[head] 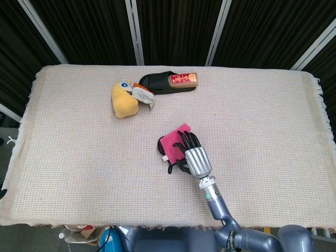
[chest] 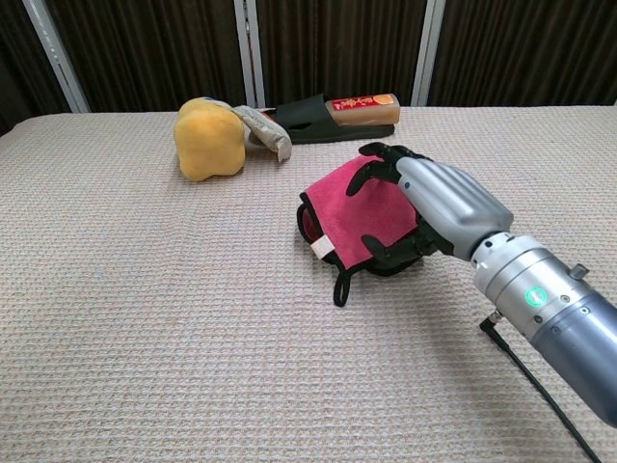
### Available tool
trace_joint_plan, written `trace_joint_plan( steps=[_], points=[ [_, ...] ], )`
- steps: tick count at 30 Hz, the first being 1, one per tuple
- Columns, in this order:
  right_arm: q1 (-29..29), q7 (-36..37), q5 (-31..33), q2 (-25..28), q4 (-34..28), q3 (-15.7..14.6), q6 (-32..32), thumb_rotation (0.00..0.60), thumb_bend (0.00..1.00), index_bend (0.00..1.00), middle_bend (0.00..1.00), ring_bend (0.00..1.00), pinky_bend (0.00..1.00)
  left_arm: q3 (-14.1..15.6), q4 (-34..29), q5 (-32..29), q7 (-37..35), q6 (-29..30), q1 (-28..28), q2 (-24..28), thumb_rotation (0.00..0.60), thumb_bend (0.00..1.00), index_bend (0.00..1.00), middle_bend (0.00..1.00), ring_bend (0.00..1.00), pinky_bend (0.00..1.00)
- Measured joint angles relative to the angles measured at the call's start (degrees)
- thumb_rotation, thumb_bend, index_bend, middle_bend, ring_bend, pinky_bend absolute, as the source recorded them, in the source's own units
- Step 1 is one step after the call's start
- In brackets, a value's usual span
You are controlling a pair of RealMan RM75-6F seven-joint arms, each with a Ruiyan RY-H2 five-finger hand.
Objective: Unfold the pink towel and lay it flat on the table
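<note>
The pink towel is folded, with a small white tag at its near edge, and sits near the middle of the table. My right hand grips it: dark fingers curl over its top edge and the thumb lies at its near side. The silver back of the hand hides the towel's right part. My left hand shows in neither view.
A yellow plush toy lies at the back left with a crumpled wrapper against it. A black slipper holding an orange-red pack lies behind. A woven beige cloth covers the table.
</note>
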Motion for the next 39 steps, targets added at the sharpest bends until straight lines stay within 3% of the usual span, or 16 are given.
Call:
trace_joint_plan(
  steps=[4, 13, 39],
  points=[
    [-0.15, -2.88, -0.97, 0.12, -0.23, -1.73, -0.14, 0.6, 0.16, 0.18, 0.1, 0.02, 0.09, 0.02, -0.02, 0.16, -0.14, 0.21, 0.05, 0.01, 0.6, 0.03, 0.0, 0.0, 0.0, 0.0],
    [-0.48, -3.33, -3.43, 0.17, 0.84, -4.08, 0.62, 0.6, 0.15, 0.11, 0.1, 0.02, 0.09, 0.05, -0.14, 0.48, -0.4, 0.58, 0.16, 0.07, 0.6, 0.03, 0.0, 0.0, 0.0, 0.0],
    [1.17, 4.1, -3.2, -9.75, 17.92, -1.58, 2.05, 0.6, 0.15, 0.11, 0.1, 0.01, 0.09, -0.07, -0.1, 0.45, -0.66, 0.77, 0.23, 0.07, 0.6, 0.03, 0.0, 0.0, 0.0, 0.0]
  ],
)
